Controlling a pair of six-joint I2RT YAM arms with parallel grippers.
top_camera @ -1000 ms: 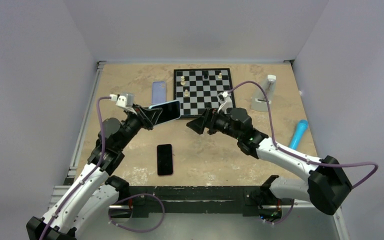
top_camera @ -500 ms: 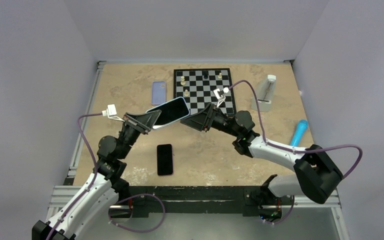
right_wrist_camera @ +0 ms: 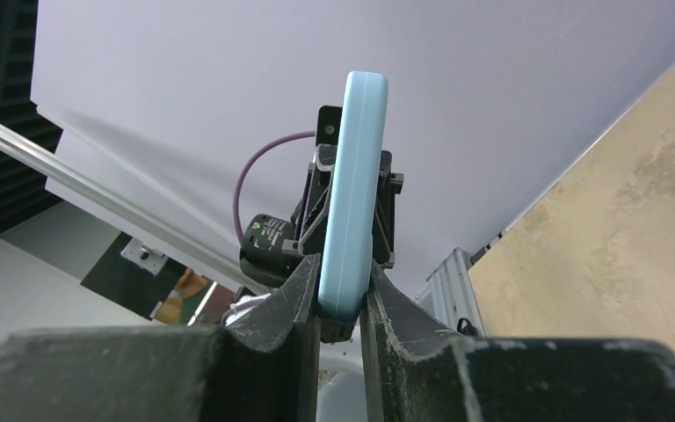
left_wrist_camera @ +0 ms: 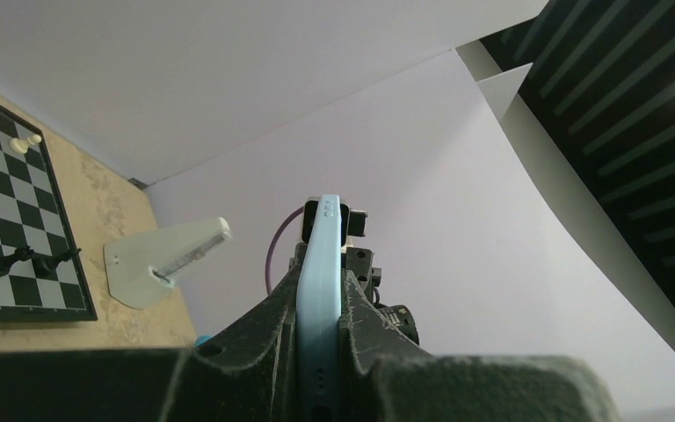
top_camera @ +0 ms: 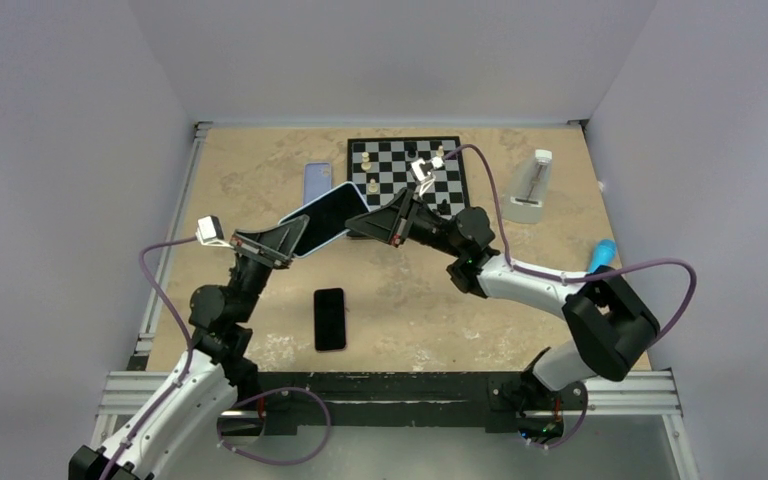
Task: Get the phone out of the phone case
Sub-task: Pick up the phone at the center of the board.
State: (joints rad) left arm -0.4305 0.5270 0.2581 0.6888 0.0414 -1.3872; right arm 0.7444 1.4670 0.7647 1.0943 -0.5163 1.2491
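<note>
- The phone (top_camera: 320,218), dark screen up, sits inside its pale blue phone case (left_wrist_camera: 319,290). It is held tilted in the air above the tan table (top_camera: 260,170), just in front of the chessboard (top_camera: 430,185).
- The left gripper (top_camera: 300,236) is clamped on the case's nearer left end. Its wrist view shows the case edge-on, with both fingers (left_wrist_camera: 255,334) pressed against its flat faces.
- The right gripper (top_camera: 358,224) pinches the opposite end the same way.
- Gripping both ends likely lets one arm steady the case while the other flexes or peels it away.
- The phone looks fully seated, so it is not yet out.
- A bare black phone (top_camera: 329,319) lies flat on the table below, well apart.
</note>
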